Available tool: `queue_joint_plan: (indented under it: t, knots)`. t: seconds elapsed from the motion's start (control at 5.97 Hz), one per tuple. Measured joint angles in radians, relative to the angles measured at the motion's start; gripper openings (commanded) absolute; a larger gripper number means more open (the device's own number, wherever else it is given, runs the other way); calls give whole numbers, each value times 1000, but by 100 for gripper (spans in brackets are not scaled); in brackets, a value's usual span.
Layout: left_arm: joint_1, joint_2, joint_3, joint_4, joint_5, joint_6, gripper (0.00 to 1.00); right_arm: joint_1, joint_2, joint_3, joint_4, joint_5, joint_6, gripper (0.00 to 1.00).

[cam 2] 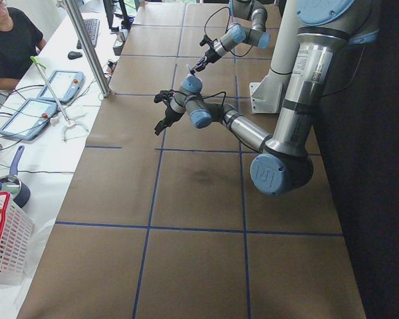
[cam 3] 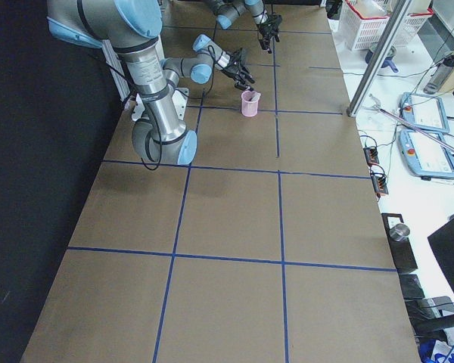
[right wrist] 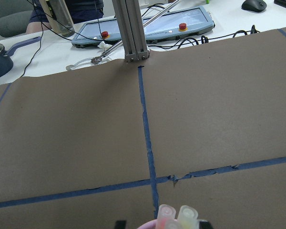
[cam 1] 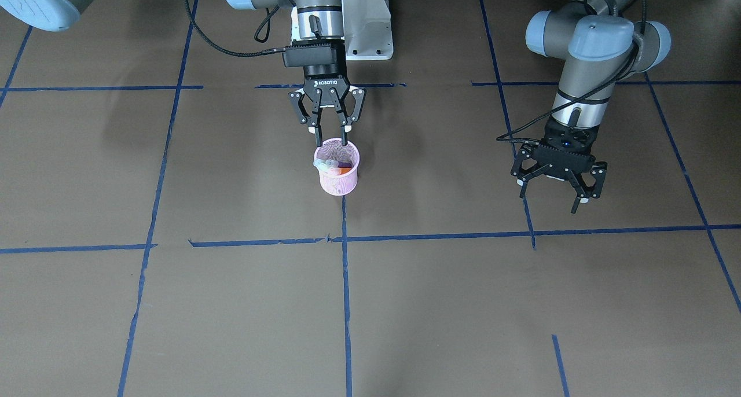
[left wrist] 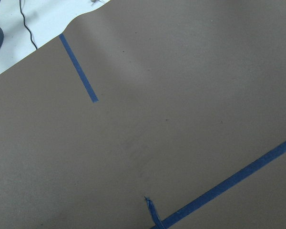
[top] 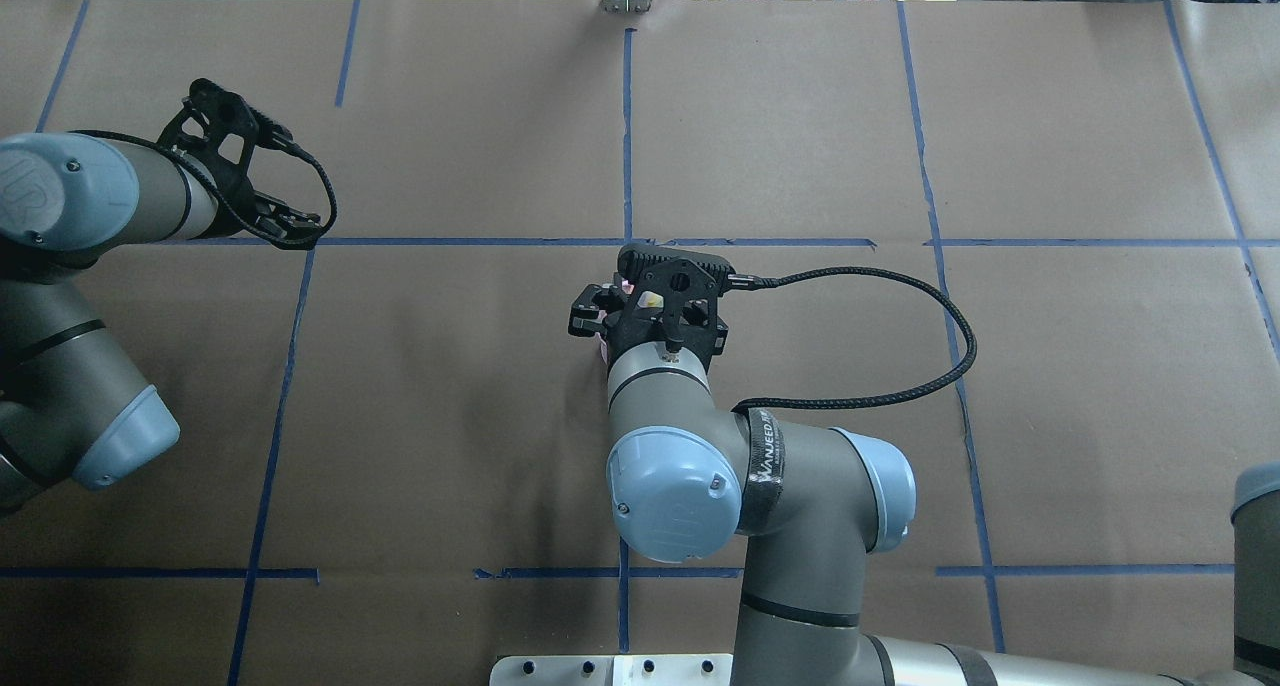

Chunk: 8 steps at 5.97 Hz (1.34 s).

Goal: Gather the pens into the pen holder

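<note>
Desk [cam 1: 231, 304]: brown paper cover, blue tape [cam 1: 346, 304] grid.
Backdrop [cam 2: 379, 199]: dark, along robot side.
Side desk [cam 2: 50, 153]: white, along far edge; alu. post [right wrist: 131, 28] at the join.
On side desk: 2 pendant tablets [right wrist: 171, 21] w/ red buttons, cables, keyboard [cam 2: 91, 30], mouse [cam 2: 75, 54], blue pan [cam 2: 5, 189], red-rimmed white basket [cam 2: 6, 246].
Person [cam 2: 6, 40]: seated, black top.
Light: even, soft shadows.

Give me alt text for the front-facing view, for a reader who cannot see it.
A pink mesh cup holding capped pens stands on a brown table marked with blue tape; the right hand hangs open at its rim. The left hand, open and empty, hovers well aside.
</note>
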Motion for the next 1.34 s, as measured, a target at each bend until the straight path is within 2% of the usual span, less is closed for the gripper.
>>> queue_joint_plan:
  t: [0.17, 0.33, 0.67, 0.84, 1.0, 1.34]
  knots:
    - [-31, 5, -2, 22, -45, 5, 100, 6, -1, 20, 0, 10, -26, 100]
    - [-103, 6, -10, 78, -152, 12, 100, 27, -11, 63, -2, 57, -78, 100]
    - [-288, 7, -29, 232, -384, 77, 100, 139, -92, 164, -8, 296, -192, 100]
    - [-370, 9, -32, 339, -456, 101, 100, 204, -148, 194, -9, 417, -253, 100]
    - [-440, 39, -33, 423, -493, 138, 100, 274, -196, 204, -10, 535, -307, 100]
    - [-546, 114, -15, 503, -558, 305, 100, 447, -292, 208, -8, 805, -420, 100]
